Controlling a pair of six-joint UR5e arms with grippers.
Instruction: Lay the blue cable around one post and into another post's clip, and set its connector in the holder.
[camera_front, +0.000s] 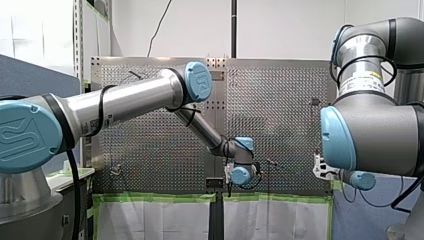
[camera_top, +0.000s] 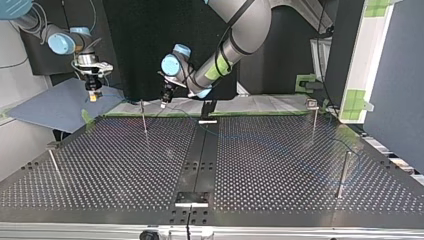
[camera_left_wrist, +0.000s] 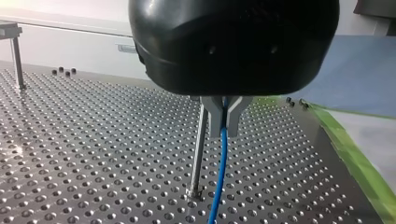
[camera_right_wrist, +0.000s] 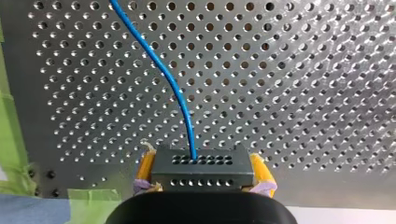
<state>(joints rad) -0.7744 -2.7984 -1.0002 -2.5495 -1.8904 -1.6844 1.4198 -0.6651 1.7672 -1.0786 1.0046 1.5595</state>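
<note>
order: going from the table (camera_top: 280, 195) edge nearest the top view's camera toward the edge under the arms.
counts: 4 posts, 2 grippers, 1 blue cable, 1 connector, 2 small fixtures on the table's centre strip.
near edge: a flat plate (camera_top: 191, 198) is sitting mid-edge on the centre strip.
near posts: near-left post (camera_top: 55, 167) is standing by the table's near-left corner as the top view sees it. near-right post (camera_top: 342, 175) is standing toward the near-right corner.
far posts: far-left post (camera_top: 144, 118) and far-right post (camera_top: 313, 121) are standing close to the far edge. The far-right one is carrying a small clip head (camera_top: 312, 103).
far edge: a black bracket (camera_top: 208, 111) is standing mid-edge, with green tape (camera_left_wrist: 362, 161) running along the table's border.
left gripper (camera_left_wrist: 224, 133): hanging low by the far edge just beside the far-left post, metal fingers (camera_left_wrist: 214, 119) pinching closed on the blue cable (camera_right_wrist: 173, 88).
cable axis: below those fingers it is running near-vertical, dropping to the table just beside the post's foot with a sliver of gap. At its other end it is leaving the connector and curving away over the table. In the top view it is a faint thin line running across the table and curving by the near-right post.
right gripper (camera_right_wrist: 203, 161): hanging past the table's far-left corner in the top view, over a blue mat (camera_top: 55, 107), yellow pads (camera_right_wrist: 146, 169) clamping the connector's two short ends.
connector (camera_right_wrist: 203, 173): black block showing two rows of holes, held in the air. Its long axis is lying pad to pad, and the cable exit is pointing away from the gripper.
</note>
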